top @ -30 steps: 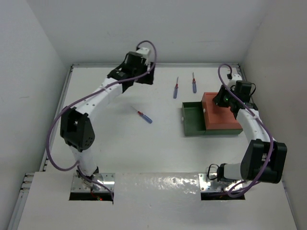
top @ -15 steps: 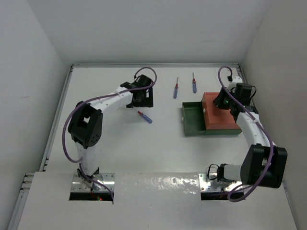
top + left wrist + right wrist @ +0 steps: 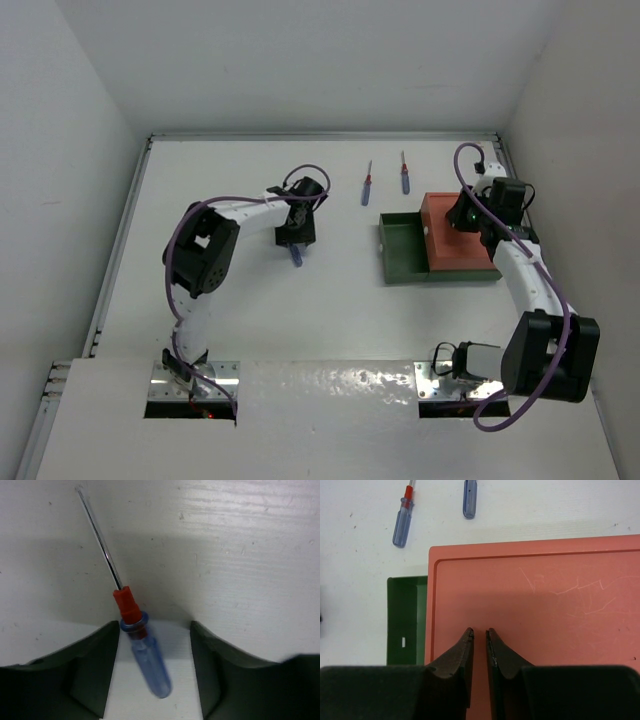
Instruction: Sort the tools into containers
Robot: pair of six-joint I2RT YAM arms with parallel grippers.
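Observation:
A screwdriver (image 3: pixel 142 652) with a blue handle and red collar lies on the white table, its shaft pointing away. My left gripper (image 3: pixel 155 630) is down over it, open. The handle lies between the fingers; the left finger (image 3: pixel 95 660) touches the collar and the right finger stands apart. From above, the left gripper (image 3: pixel 296 238) covers all but the handle's end (image 3: pixel 295 258). My right gripper (image 3: pixel 480 630) hovers shut and empty over the orange-red tray (image 3: pixel 560 605), which overlaps the green tray (image 3: pixel 406 615). Two more screwdrivers (image 3: pixel 367 184) (image 3: pixel 404 173) lie at the back.
The two trays (image 3: pixel 462 248) (image 3: pixel 403 250) sit together at the right, near the right wall. In the right wrist view the two loose screwdrivers (image 3: pixel 402 525) (image 3: pixel 469 500) lie just beyond the trays. White walls close in the table on three sides.
The left arm swung from the back of the table down over the nearest screwdriver, and its jaws have narrowed around the handle. The right arm has hardly moved.

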